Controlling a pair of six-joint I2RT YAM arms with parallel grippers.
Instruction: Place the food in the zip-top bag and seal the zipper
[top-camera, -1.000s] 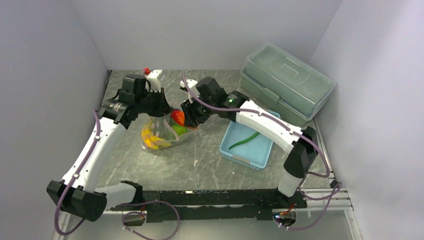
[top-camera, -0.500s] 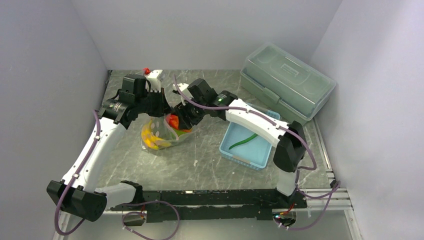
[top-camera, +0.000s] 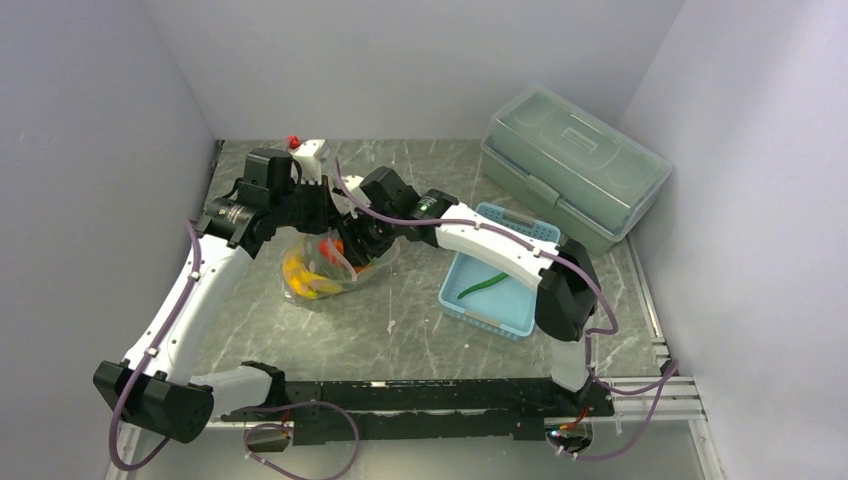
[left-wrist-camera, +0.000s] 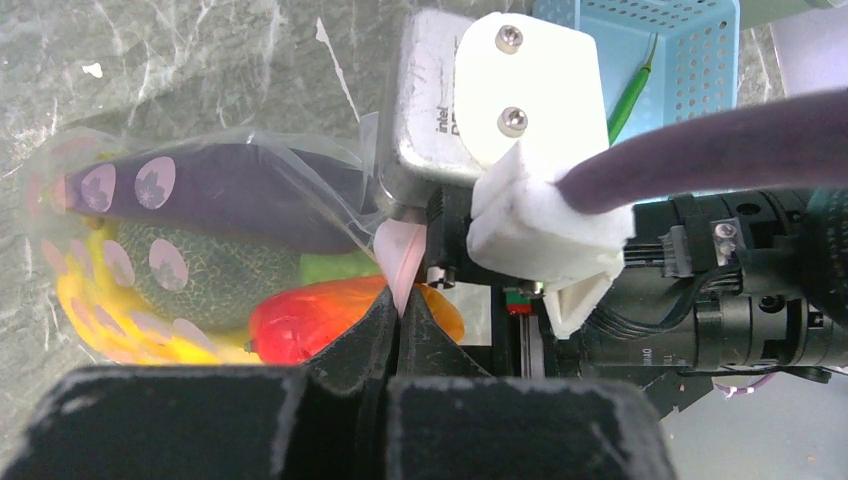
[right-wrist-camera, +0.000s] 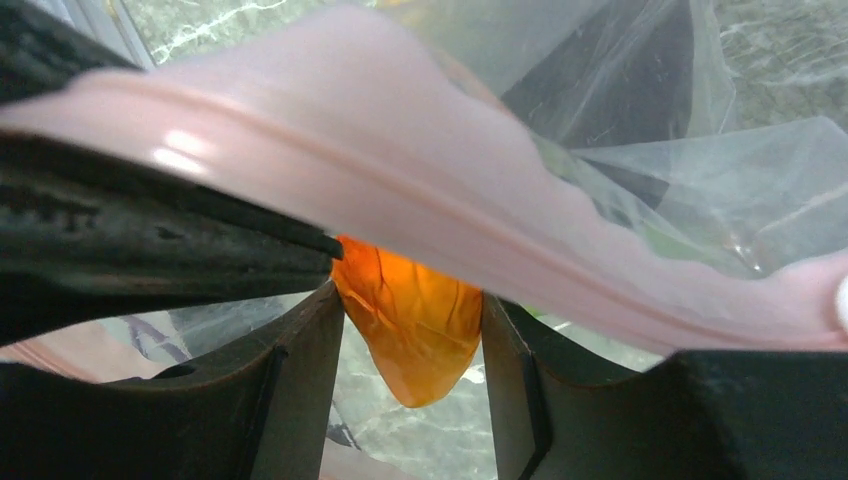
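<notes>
The clear zip-top bag (top-camera: 318, 272) lies left of centre, holding yellow bananas (left-wrist-camera: 90, 310), a netted melon (left-wrist-camera: 210, 270), a purple eggplant (left-wrist-camera: 220, 195) and a lime-green fruit (left-wrist-camera: 335, 265). My left gripper (left-wrist-camera: 398, 310) is shut on the pink zipper (left-wrist-camera: 405, 255) and holds the mouth up. At the bag's mouth, my right gripper (right-wrist-camera: 412, 330) has the orange-red piece (right-wrist-camera: 410, 310) between its fingers, just under the zipper (right-wrist-camera: 400, 170). The piece (left-wrist-camera: 310, 315) reaches into the opening. A thin long green vegetable (top-camera: 488, 283) lies in the blue basket (top-camera: 530, 312).
The light blue basket sits right of the bag, under the right forearm. A big grey-green lidded box (top-camera: 575, 165) stands at the back right. Walls close in on the left, back and right of the table.
The right arm has moved a little left and down, carrying the orange-red piece further into the bag's held-open mouth. The left gripper has kept its hold on the zipper.
</notes>
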